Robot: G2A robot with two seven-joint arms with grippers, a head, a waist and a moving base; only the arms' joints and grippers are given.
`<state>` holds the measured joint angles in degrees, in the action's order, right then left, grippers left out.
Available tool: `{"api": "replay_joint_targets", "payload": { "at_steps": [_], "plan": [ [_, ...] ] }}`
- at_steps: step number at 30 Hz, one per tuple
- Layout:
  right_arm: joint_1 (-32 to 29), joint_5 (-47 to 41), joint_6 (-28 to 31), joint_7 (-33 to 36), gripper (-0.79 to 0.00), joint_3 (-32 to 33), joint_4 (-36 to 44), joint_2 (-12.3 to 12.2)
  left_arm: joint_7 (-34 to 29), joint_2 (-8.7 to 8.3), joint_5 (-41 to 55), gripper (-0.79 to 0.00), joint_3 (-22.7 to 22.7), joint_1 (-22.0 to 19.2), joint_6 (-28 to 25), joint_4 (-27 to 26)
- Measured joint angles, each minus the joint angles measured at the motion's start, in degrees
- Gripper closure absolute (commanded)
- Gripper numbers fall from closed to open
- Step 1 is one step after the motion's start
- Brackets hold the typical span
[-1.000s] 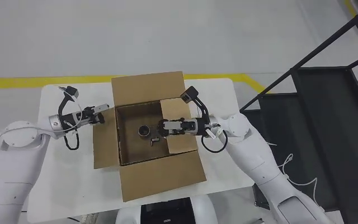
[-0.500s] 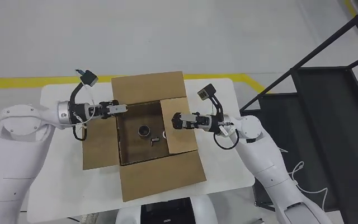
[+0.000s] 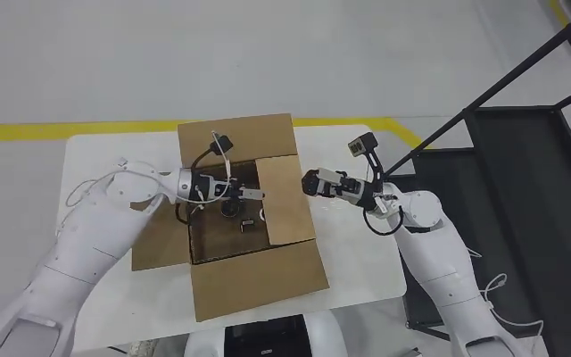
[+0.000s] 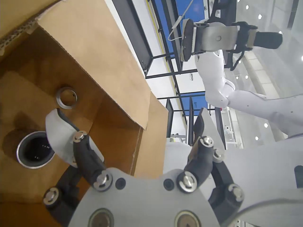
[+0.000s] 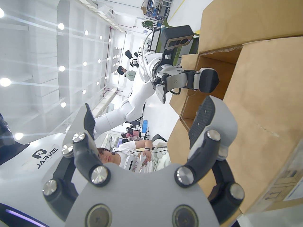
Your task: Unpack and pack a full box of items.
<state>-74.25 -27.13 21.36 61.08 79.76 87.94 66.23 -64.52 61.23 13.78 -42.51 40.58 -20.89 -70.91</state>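
An open cardboard box (image 3: 254, 284) sits on the white table (image 3: 98, 268) with all flaps but the right one folded out. On its floor stand a dark metal cylinder (image 3: 230, 210) (image 4: 34, 152) with its mouth up and a small metal ring (image 4: 67, 94), which shows only in part (image 3: 247, 223) from above. My left gripper (image 3: 253, 192) (image 4: 129, 128) hangs open over the box's inside, just above the cylinder, holding nothing. My right gripper (image 3: 310, 183) (image 5: 146, 116) is open and empty, past the outer edge of the right flap (image 3: 285, 205). The left gripper (image 5: 206, 76) also appears far off in the right wrist view.
A black metal stair frame (image 3: 508, 152) stands right of the table. The back flap (image 3: 236, 138) and left flap (image 3: 161, 236) stick out from the box's rim. A yellow floor line (image 3: 89, 130) runs behind the table.
My left arm swung from the left flap in over the box. My right gripper drew back out of the box, rightward past the right flap.
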Motion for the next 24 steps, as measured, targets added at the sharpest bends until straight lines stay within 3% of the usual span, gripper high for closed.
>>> {"api": "replay_joint_targets", "payload": {
  "at_steps": [7,12,24],
  "plan": [
    [-2.39,-0.69,-0.29,0.61,-0.785,2.48,2.33,-0.67,-0.78,4.51,3.14,-0.785,6.60,-4.69,-4.02,8.88],
    [-4.32,-1.22,-0.57,1.38,-0.785,4.61,5.53,-1.20,2.39,7.38,4.84,-0.785,8.29,-8.19,-7.26,14.75],
    [-7.51,-6.86,-2.85,10.39,-0.785,6.36,10.84,-2.24,-0.84,11.21,12.24,-0.785,8.69,-12.83,-12.12,15.90]
  ]
}}
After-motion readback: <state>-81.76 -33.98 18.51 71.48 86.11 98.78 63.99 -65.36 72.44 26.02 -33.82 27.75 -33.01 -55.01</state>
